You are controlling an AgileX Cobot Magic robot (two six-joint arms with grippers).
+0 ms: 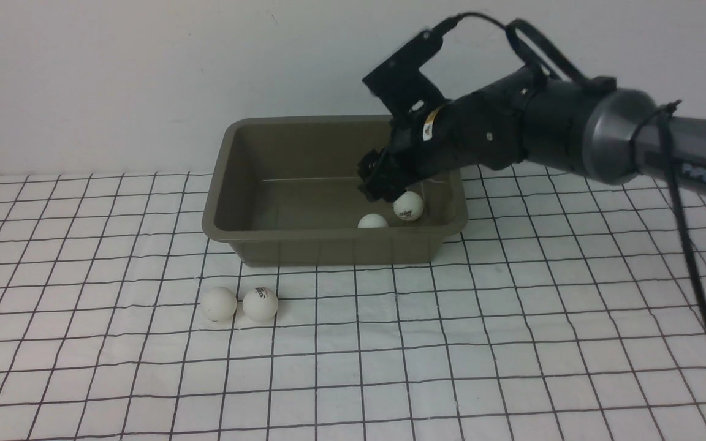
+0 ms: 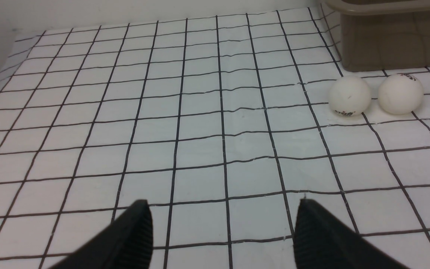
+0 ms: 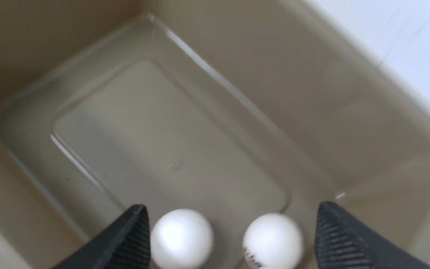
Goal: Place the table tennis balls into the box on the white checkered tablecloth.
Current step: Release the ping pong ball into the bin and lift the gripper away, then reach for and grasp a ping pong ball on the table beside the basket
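Front view: the right gripper [image 1: 380, 184] hangs over the box [image 1: 218, 223], which has two table tennis balls [image 1: 408, 206] in it. The other two balls [image 1: 260, 303] sit on the white checkered tablecloth [image 1: 512, 337], just in front of the box's left end.

Left wrist view: the left gripper [image 2: 222, 203] is wide open and empty. Those two lie ahead, by the box wall, so I reckon the left arm's nearer.

Right wrist view: fingers spread, holding nothing.

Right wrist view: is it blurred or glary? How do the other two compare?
Right wrist view: soft, slightly blurred, with bright glare streaks along the box floor ridges. Left wrist view: sharp, the tablecloth grid crisp, even light. Front view: a little soft, faint shadows under the two balls outside the box.
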